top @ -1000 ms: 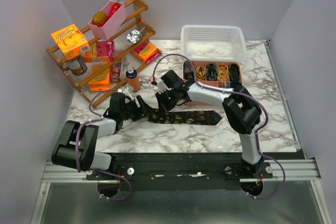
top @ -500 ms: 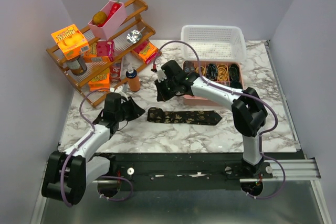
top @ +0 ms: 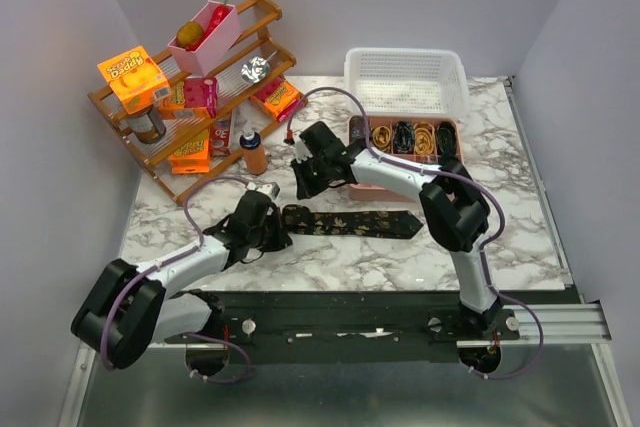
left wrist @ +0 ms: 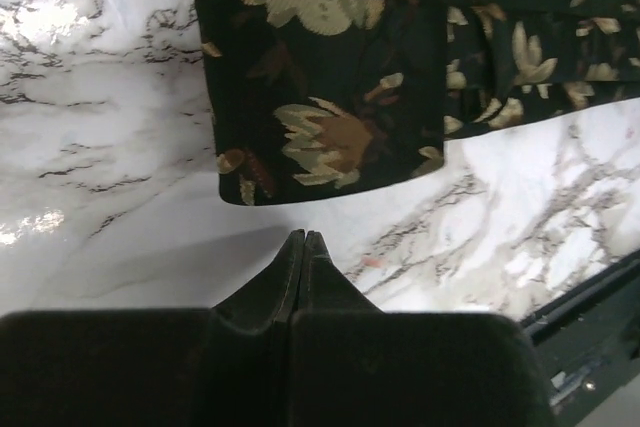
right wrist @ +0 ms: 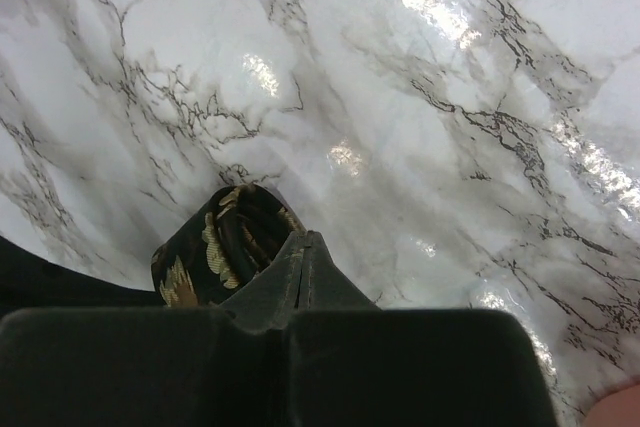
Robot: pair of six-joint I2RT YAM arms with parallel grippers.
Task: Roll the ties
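One dark tie (top: pixel 350 223) with a gold leaf pattern lies flat across the middle of the marble table, its left end folded over on itself (left wrist: pixel 320 97). My left gripper (top: pixel 277 235) sits low at that left end. In the left wrist view its tips (left wrist: pixel 303 239) are shut and empty, just short of the fold's edge. My right gripper (top: pixel 303 185) hovers behind the same end, shut with nothing between its fingers (right wrist: pixel 303 239). The folded end (right wrist: pixel 215 247) shows beside its left finger. Rolled ties fill the pink divided box (top: pixel 357 131).
A white mesh basket (top: pixel 405 82) stands behind the pink box. At the back left a wooden rack (top: pixel 262 64) holds boxes and jars, with a small brown bottle (top: pixel 254 152) in front of it. The table's metal front rail (top: pixel 340 312) runs beneath the left arm.
My left arm drew back a little at the tie's left end, and its gripper went from open to shut. The right gripper drew slightly away from the tie.
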